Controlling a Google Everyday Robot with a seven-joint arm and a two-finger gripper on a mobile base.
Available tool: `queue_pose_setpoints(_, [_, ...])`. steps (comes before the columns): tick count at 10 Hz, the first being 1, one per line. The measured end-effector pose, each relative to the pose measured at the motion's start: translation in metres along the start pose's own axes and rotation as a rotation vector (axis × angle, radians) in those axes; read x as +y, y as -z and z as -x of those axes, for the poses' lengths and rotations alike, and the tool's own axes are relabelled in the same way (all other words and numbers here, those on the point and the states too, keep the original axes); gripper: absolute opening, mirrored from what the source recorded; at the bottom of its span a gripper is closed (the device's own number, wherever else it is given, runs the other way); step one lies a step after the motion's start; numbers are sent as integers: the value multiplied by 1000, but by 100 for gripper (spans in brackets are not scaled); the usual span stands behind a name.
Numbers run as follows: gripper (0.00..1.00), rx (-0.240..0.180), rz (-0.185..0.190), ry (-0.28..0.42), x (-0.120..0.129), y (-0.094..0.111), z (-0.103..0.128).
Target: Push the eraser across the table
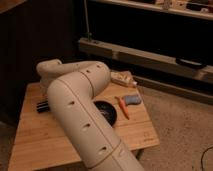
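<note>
The eraser (42, 105) is a small black block on the left part of the wooden table (35, 142); only its left end shows past my arm. My big white arm (80, 105) rises from the bottom right, bends, and ends at the wrist (49, 71) above the eraser. My gripper hangs below that wrist, right at the eraser, and is hidden behind the forearm.
A round black bowl (106, 111) sits mid-table. A tool with a light-blue handle (131, 99) and an orange part (122, 107) lies to its right. A pale object (123, 78) lies at the far right corner. A dark cabinet stands to the left, a low shelf behind.
</note>
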Motion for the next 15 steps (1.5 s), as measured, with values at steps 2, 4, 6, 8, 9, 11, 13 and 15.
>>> queue_pose_setpoints(2, [0,7,21,-7,1,-3,-4])
queue_pose_setpoints(4, [0,16,37,-17,4,-3,-10])
queue_pose_setpoints(6, [0,11,47,-27,9,-6,-13])
queue_pose_setpoints(8, [0,-7,51,-32,15,-11,-12])
queue_pose_setpoints(9, [0,-17,53,-29,17,-12,-10])
queue_pose_setpoints(11, [0,-37,53,-36,25,-9,3])
queue_pose_setpoints(13, [0,-56,52,-49,40,-1,19])
queue_pose_setpoints(15, [0,-90,62,-26,34,-2,35])
